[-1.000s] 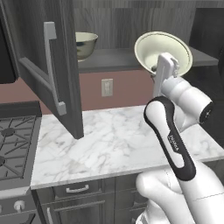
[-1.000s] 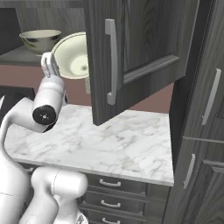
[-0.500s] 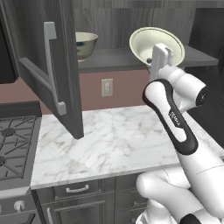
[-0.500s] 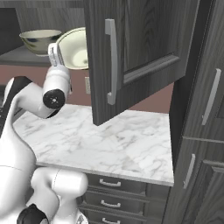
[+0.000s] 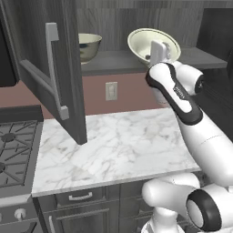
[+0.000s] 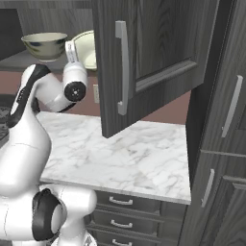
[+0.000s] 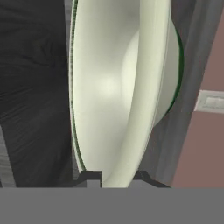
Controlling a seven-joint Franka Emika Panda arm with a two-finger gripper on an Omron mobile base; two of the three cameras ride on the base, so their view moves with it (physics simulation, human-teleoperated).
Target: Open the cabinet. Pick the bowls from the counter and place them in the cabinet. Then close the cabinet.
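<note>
My gripper is shut on the rim of the shallower bowl, which it holds tipped on edge, cream inside facing out, just above the cabinet's grey shelf. In the hand view the bowl stands edge-on between the fingertips. The deeper bowl rests upright on the shelf to the left. Both cabinet doors stand open: the left door and the right door. From the right, the held bowl sits beside the deeper bowl, with the gripper under it. The white marble counter lies below.
A black gas stove adjoins the counter on the left. A wall outlet sits under the shelf. Drawer fronts run below the counter. A tall dark cabinet stands at the right, close behind the open right door.
The arm has folded and carried the held bowl a little higher and farther in over the shelf. The deeper bowl and both doors have stayed put.
</note>
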